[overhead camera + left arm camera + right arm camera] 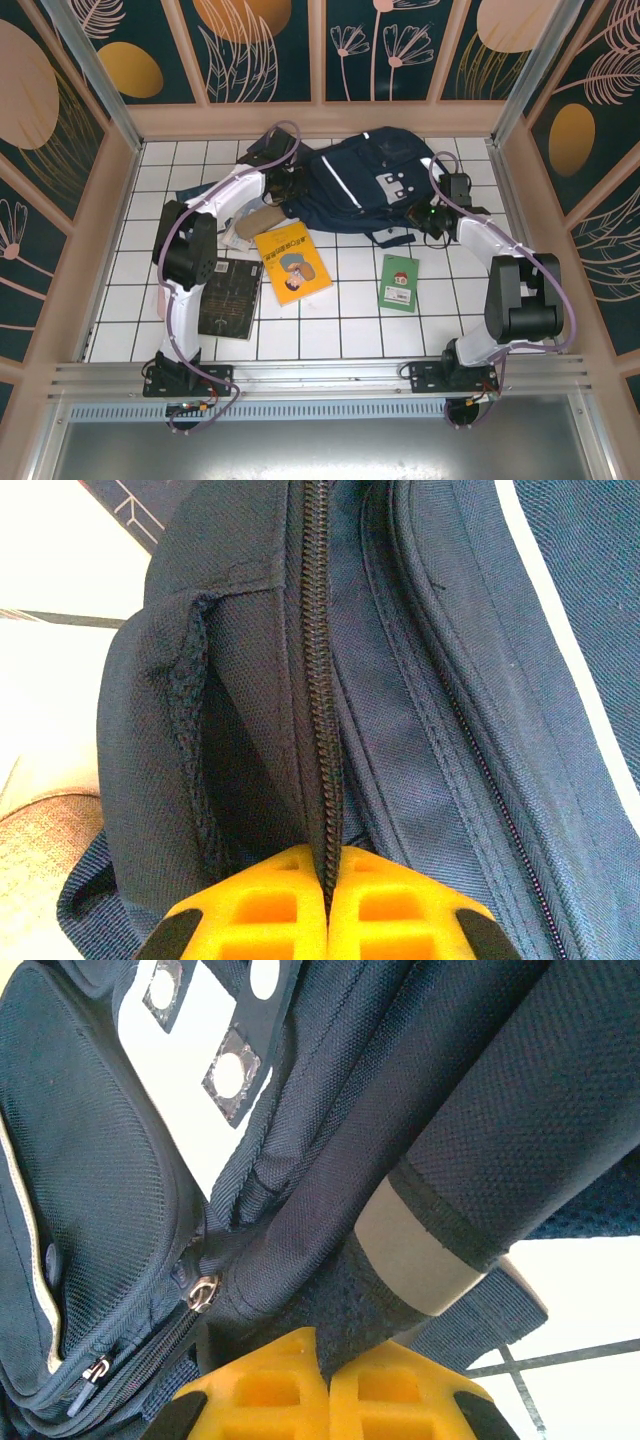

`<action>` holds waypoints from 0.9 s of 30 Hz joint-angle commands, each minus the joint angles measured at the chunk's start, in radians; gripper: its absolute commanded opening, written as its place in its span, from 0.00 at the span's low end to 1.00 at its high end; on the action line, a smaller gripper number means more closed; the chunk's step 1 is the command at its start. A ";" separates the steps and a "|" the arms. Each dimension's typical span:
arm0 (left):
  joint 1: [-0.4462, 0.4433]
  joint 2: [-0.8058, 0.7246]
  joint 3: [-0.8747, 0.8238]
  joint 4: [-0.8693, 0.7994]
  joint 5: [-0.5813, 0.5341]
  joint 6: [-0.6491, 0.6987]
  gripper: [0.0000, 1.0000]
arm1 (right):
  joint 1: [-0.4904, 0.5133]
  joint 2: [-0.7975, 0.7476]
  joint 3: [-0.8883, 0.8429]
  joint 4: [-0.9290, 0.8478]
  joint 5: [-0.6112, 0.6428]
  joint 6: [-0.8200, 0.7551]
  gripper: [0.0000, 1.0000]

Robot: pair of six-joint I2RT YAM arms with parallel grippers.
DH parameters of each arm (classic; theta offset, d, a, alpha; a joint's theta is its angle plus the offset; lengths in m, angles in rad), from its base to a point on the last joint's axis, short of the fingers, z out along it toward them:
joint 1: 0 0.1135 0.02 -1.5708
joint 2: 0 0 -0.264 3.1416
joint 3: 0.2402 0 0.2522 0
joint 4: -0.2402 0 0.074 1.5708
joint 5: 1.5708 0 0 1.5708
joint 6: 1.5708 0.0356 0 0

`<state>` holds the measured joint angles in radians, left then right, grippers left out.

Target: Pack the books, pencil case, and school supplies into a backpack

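Note:
The navy backpack [365, 185] lies at the back centre of the tiled floor. My left gripper [290, 188] is at its left end, shut on the fabric edge along an open black zipper [318, 680]; the yellow fingers [270, 900] pinch that seam. My right gripper [425, 218] is at the pack's right side, shut on a dark padded strap [390, 1300] below a grey band [420, 1245]. A yellow-orange book [291, 262], a green booklet [399, 282] and a black book [230, 298] lie in front. A navy book [258, 152] peeks out behind the left arm.
A tan fabric item [262, 218] lies by the left arm, beside the pack's left end. Wooden walls [320, 118] enclose the floor on three sides. A metal rail [320, 375] runs along the near edge by the arm bases.

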<state>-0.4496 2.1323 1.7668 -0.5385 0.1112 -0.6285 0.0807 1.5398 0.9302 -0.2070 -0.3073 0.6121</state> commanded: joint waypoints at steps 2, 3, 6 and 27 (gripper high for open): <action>0.013 -0.002 -0.012 0.058 -0.029 0.024 0.07 | 0.009 0.000 0.032 0.029 0.001 0.012 0.00; 0.012 -0.006 -0.015 0.058 -0.030 0.025 0.18 | 0.010 0.000 0.035 0.030 -0.002 0.014 0.00; 0.011 -0.034 -0.037 0.061 -0.031 0.024 0.39 | 0.016 0.005 0.041 0.038 -0.009 0.030 0.00; -0.419 -0.266 -0.461 0.509 -0.230 0.042 0.45 | 0.022 0.142 0.148 0.008 -0.047 0.086 0.00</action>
<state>-0.8268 1.8420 1.3163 -0.1520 -0.0914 -0.6094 0.0982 1.6733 1.0332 -0.2146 -0.3176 0.6876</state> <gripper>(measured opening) 0.454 0.061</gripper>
